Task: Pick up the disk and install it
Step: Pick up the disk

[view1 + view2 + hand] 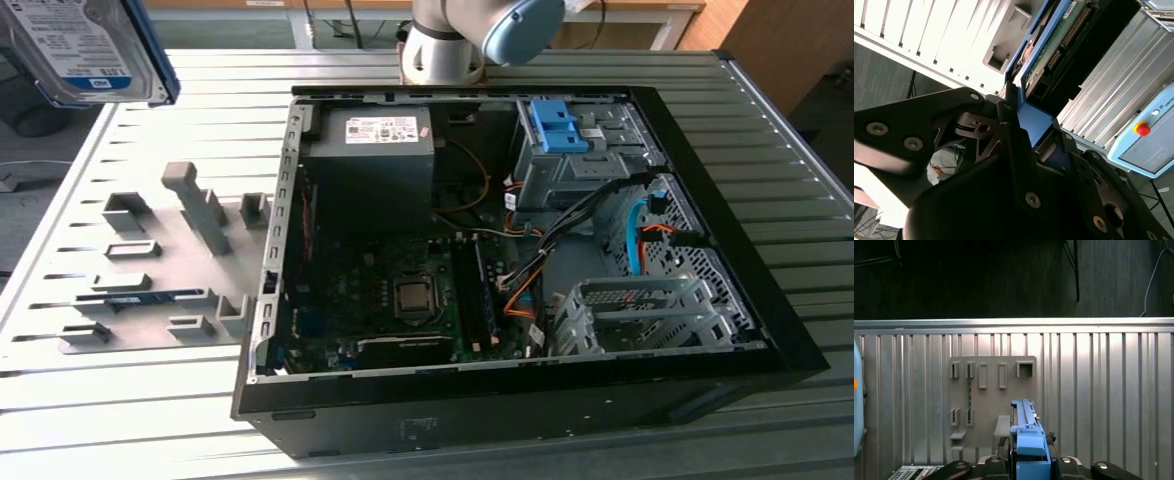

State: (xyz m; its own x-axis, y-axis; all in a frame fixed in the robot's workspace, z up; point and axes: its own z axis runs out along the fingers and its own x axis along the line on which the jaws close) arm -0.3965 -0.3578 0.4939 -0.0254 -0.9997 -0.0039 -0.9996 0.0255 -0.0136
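Holding the disk clear of the slatted metal table, the gripper pinches the drive's blue rail frame between 2 dark fingers. The disk hangs at the exterior view's far left, its white-and-blue label facing the camera, beyond the grey fixture plate. The open computer case lies on the table to the exterior view's right of that plate. 1 blue bracket sits in the drive cage at the case's far end, toward the exterior view's right.
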